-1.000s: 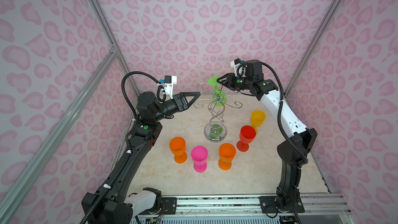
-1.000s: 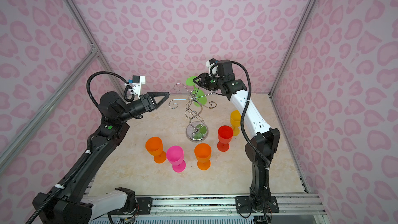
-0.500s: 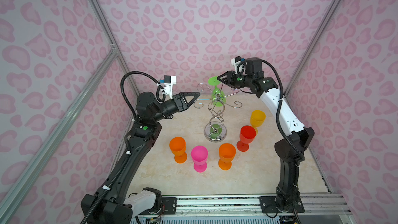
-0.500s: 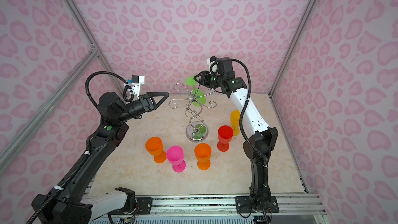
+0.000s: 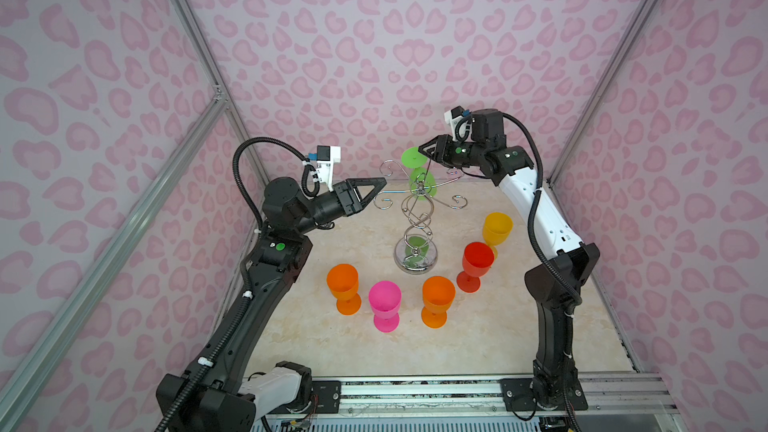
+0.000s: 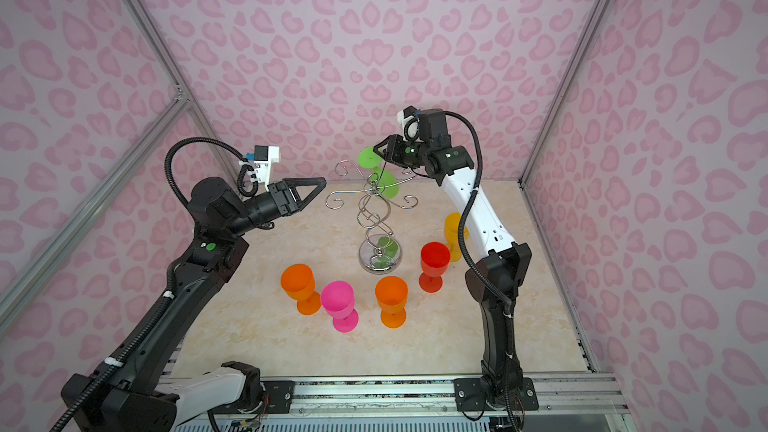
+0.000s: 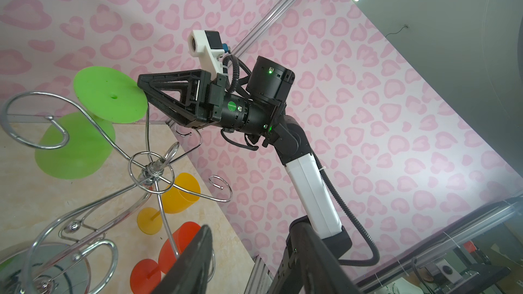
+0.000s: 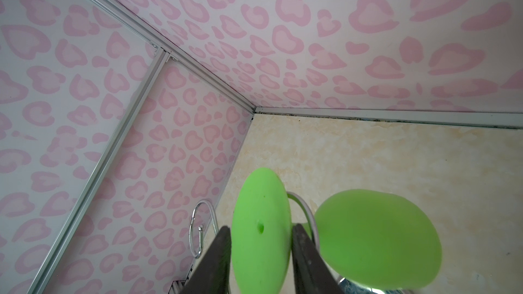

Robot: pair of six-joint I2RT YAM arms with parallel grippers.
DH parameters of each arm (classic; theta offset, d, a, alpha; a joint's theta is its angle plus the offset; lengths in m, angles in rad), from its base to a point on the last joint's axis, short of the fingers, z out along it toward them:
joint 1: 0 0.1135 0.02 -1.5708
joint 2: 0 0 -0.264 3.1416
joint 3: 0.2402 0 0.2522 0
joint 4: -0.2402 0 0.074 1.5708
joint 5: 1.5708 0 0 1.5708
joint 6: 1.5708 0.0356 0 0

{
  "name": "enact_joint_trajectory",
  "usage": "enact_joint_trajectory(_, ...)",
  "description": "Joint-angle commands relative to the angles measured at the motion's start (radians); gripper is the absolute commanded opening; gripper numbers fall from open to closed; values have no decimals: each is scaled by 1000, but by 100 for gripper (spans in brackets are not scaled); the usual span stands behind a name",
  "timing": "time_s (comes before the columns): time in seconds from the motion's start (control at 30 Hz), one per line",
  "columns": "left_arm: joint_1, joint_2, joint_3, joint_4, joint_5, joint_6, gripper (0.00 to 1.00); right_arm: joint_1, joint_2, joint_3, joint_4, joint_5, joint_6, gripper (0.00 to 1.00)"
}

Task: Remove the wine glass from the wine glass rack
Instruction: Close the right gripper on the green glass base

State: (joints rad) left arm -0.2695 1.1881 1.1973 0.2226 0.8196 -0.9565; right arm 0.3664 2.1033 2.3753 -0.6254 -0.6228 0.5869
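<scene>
The wine glass (image 5: 413, 158) is lime green and hangs upside down from a curled arm of the chrome wine glass rack (image 5: 417, 222). Its round foot (image 8: 260, 230) is above the wire and its bowl (image 8: 376, 244) below. My right gripper (image 5: 422, 149) reaches in from the back right. It is closing on the foot, with one finger (image 8: 223, 250) beside each face of the disc. My left gripper (image 5: 380, 184) hovers open and empty just left of the rack's arms. Both of its fingers (image 7: 195, 258) show in the left wrist view.
Several plastic goblets stand round the rack's mirrored base (image 5: 415, 257): orange (image 5: 343, 282), pink (image 5: 384, 299), orange (image 5: 438, 295), red (image 5: 478, 257), yellow (image 5: 497, 228). Pink patterned walls close the back and both sides. A metal rail (image 5: 415, 392) runs along the front.
My right wrist has shifted slightly while staying at the green foot. The glass still hangs on the rack. The left arm has not moved.
</scene>
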Motion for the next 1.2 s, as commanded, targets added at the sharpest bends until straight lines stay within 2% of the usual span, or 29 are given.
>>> enact_joint_trajectory(0.0, 1, 2, 2, 17, 9, 15, 53, 3, 15, 1, -27, -14, -14, 36)
enact_joint_trajectory(0.53, 1, 1, -4, 14, 8, 19, 52, 9, 14, -9, -32, -12, -26, 21)
enact_joint_trajectory(0.87, 1, -5, -13, 14, 7, 20, 52, 3, -43, -117, 83, -25, 19, 10)
enact_joint_trajectory(1.17, 0, -7, -13, 11, 9, 21, 52, -11, -81, -178, 176, -68, 76, 6)
